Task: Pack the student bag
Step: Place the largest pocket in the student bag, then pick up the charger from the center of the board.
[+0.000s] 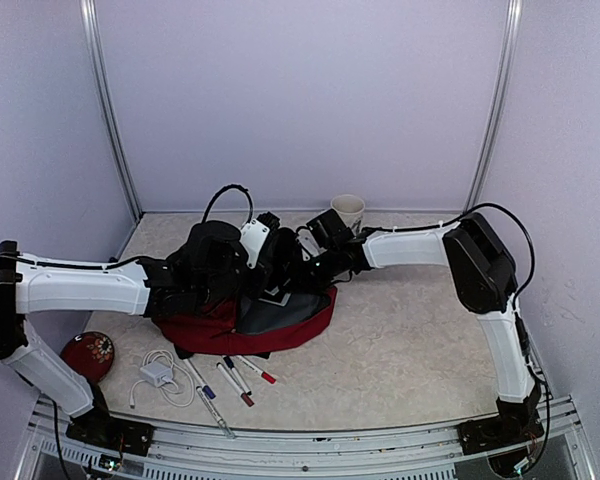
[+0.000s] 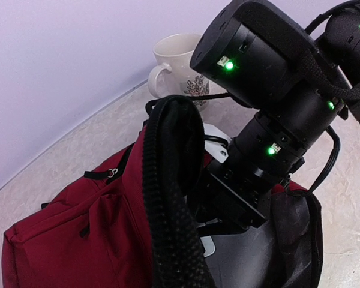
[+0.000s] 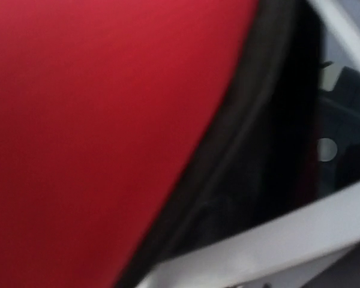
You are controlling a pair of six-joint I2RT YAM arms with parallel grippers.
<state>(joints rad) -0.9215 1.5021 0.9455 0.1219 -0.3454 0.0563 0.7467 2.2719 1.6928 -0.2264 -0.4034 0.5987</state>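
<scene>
Bag point(image 1: 215, 330) — soft red fabric; slumped

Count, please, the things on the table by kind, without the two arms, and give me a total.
student bag: 1
mug: 1
white charger with cable: 1
round red object: 1
markers: at least 4 (they lie close together and are small, so the exact count is unsure)
Total: at least 8
</scene>
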